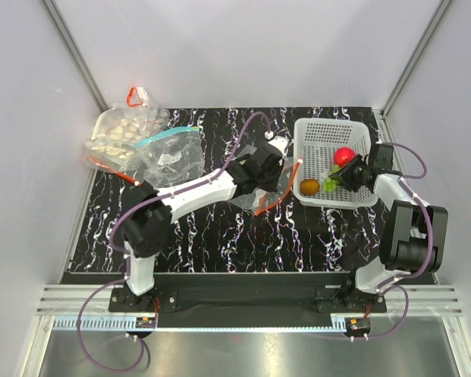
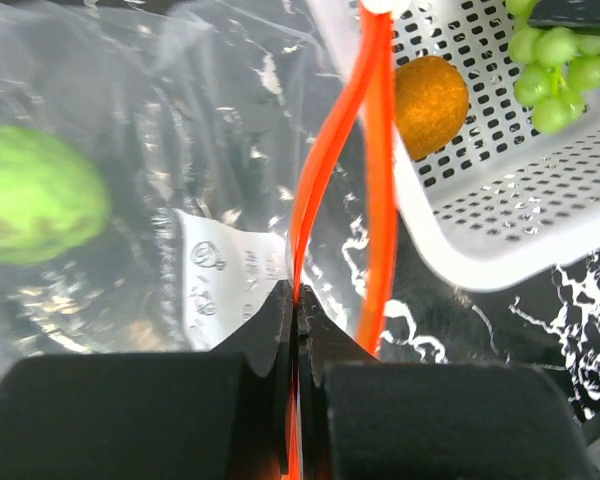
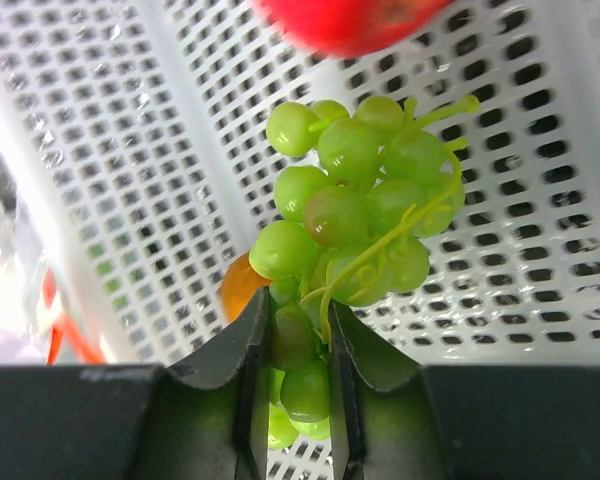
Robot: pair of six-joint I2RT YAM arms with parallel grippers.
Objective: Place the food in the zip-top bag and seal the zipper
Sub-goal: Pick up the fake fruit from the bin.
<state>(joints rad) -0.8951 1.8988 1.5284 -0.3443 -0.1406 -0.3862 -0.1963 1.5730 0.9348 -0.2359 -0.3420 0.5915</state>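
When reading from the far left, skip the bag of pale pieces and the teal-zippered bag; not part of this job. Next along, stretched diagonally from its base toward the table's middle with the left arm, wrist low. Pinching one lip of the zipper with the left gripper, fingers pressed tight on the strip, apparently to keep the mouth of the zip-top bag parted and facing the basket just beside it. Through the crinkled film, a green roundish piece, seemingly inside already. Left in the basket: the brown-orange ball near the wall closest to the bag, and the red fruit further right. Over on the right, folded back sharply at the elbow with the right arm, wrist reaching into the basket. Clamping the grape bunch at its near end with the right gripper, most of the grapes projecting beyond the fingertips; hard to tell whether lifted clear of the basket floor. Likely next: letting go of the bunch over the basket, leaving it in there.
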